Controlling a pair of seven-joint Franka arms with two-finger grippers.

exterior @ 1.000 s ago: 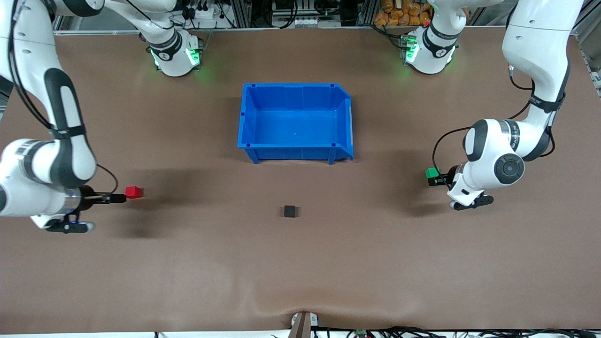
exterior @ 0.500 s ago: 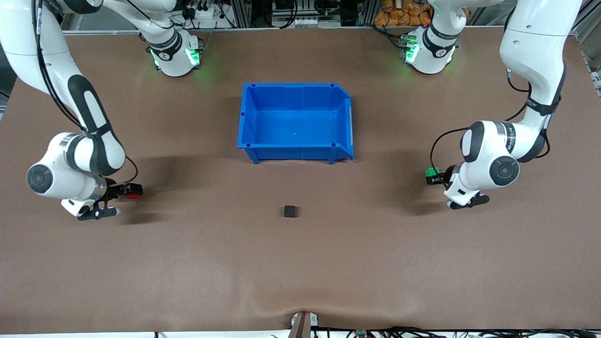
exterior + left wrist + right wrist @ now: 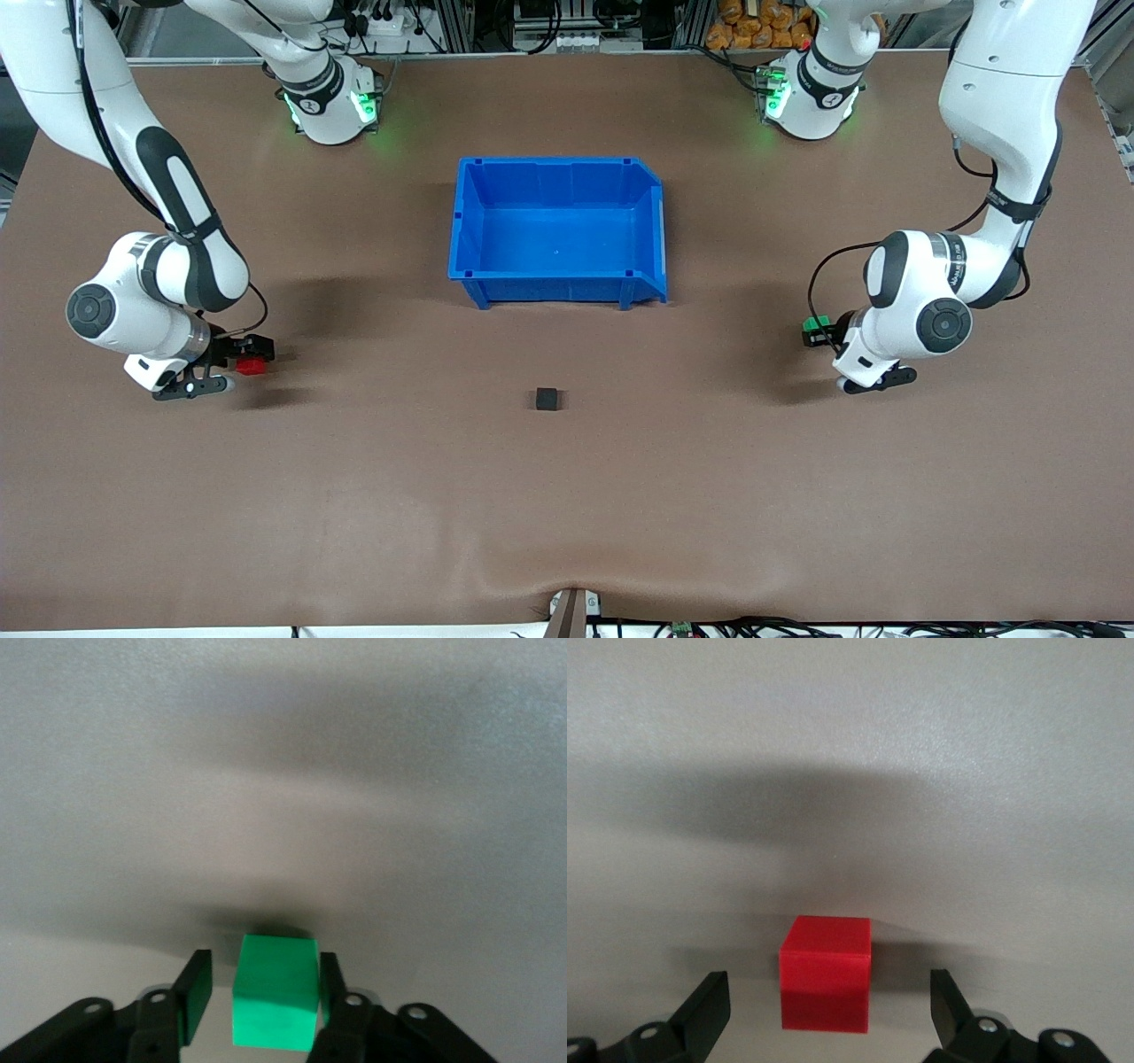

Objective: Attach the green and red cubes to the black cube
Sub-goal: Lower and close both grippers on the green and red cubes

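Right gripper (image 3: 241, 356): down at the table toward the right arm's end, fingers (image 3: 709, 1010) spread wide either side of the red cube (image 3: 252, 364), not touching it.
Red cube: sitting on the table (image 3: 354, 496) between those fingers.
Left gripper (image 3: 824, 332): low at the left arm's end, fingers (image 3: 197, 992) around the green cube (image 3: 813, 327); one pad touches, a gap shows at the other.
Black cube (image 3: 547, 400): alone mid-table, nearer the front camera than the blue bin (image 3: 558, 283).

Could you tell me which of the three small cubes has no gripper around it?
The black cube, alone mid-table nearer the camera than the blue bin.
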